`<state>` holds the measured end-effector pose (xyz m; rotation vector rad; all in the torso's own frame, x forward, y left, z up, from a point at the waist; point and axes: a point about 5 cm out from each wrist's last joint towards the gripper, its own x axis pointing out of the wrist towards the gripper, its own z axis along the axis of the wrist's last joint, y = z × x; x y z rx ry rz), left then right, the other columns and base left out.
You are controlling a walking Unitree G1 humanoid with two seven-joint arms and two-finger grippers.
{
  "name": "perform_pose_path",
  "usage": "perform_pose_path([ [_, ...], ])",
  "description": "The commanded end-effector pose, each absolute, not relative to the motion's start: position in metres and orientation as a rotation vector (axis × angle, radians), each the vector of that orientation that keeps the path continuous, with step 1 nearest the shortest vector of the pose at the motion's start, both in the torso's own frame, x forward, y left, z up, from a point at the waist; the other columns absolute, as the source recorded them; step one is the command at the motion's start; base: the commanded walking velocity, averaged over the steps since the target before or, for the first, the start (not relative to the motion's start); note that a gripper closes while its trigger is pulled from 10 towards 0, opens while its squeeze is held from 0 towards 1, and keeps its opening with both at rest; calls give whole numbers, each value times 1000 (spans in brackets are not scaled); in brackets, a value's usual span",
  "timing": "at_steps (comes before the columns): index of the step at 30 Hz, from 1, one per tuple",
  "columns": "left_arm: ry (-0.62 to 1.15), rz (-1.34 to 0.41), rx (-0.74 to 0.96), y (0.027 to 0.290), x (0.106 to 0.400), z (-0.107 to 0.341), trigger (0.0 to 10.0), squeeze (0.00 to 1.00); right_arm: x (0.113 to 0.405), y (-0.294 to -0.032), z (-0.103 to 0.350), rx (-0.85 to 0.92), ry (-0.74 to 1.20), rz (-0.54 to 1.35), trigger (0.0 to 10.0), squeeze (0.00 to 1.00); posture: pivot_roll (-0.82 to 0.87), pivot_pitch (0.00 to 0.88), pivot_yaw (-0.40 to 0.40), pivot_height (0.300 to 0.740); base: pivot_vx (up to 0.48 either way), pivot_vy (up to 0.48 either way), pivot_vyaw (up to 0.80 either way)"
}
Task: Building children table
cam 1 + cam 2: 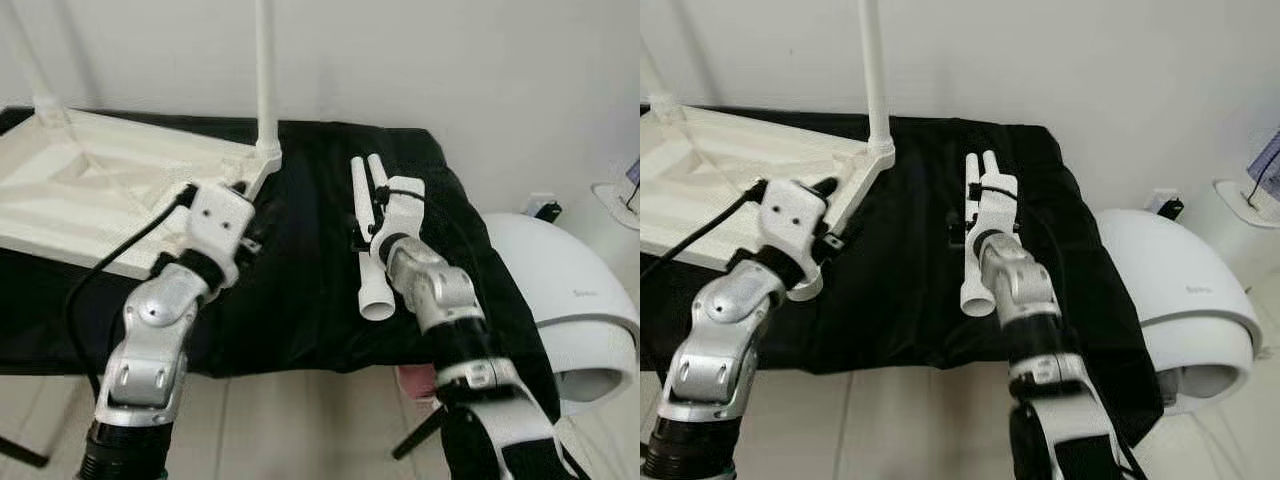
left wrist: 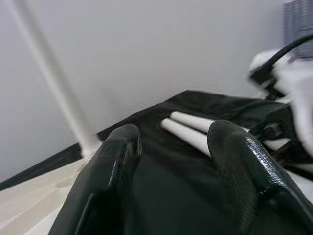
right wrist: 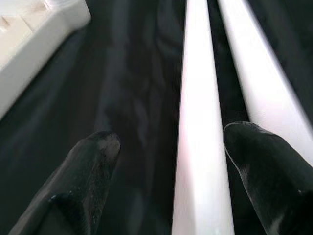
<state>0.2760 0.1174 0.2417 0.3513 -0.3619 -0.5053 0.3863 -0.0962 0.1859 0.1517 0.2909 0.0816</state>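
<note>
A white children's table top (image 1: 90, 190) lies upside down on the black-covered table (image 1: 300, 310). One white leg (image 1: 266, 70) stands upright at its far right corner. Two loose white legs (image 1: 368, 270) lie side by side on the cloth to the right of it. My right gripper (image 3: 195, 161) is open low over them, its fingers (image 3: 93, 161) straddling the left leg (image 3: 198, 98) while the other leg (image 3: 254, 73) runs just outside. My left gripper (image 2: 173, 147) is open beside the table top's corner, with nothing between its fingers.
A white domed appliance (image 1: 565, 290) sits on the floor to the right of the table. A black cable (image 1: 105, 265) trails from my left wrist across the table top's edge. The wall stands close behind the table. A second upright leg (image 1: 40, 90) rises at the far left.
</note>
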Motion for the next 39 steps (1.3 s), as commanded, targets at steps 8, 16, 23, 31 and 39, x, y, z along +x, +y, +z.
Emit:
perform_pose_path([
  [8,-332,-547,346,114,267,239,10000,0,389,-95,165,53,452,102,10000,0,40,109,-119,740,0,0,0],
  [16,-317,-547,342,114,264,241,10000,0,385,-85,147,69,600,167,10000,0,37,116,-129,740,0,0,0],
  [23,-133,-716,496,118,251,220,10000,0,384,-83,139,77,657,181,4471,0,51,125,-132,740,0,0,0],
  [31,154,-970,492,127,233,190,10000,0,383,-79,134,79,674,187,2980,0,53,128,-116,740,0,0,0],
  [39,118,-949,460,124,239,198,10000,0,383,-78,133,83,679,188,0,0,50,126,-111,740,0,0,0],
])
